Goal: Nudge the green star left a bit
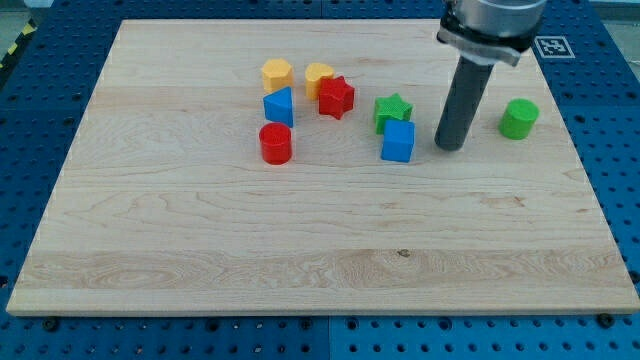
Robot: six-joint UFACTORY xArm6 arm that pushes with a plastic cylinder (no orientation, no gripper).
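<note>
Your rig has no hand, so there is nothing to open or hold: only my tip point(450, 147), resting on the table point(300, 260). It sits just to the view's right of the blue cube point(398, 141) and the green star point(392, 110), which touch each other, star above. Farther right stands a green cylinder point(519, 118). Leftward cluster the red star point(336, 97), yellow heart point(318, 77), yellow hexagon point(277, 74), blue triangular block point(279, 106) and red cylinder point(275, 143).
</note>
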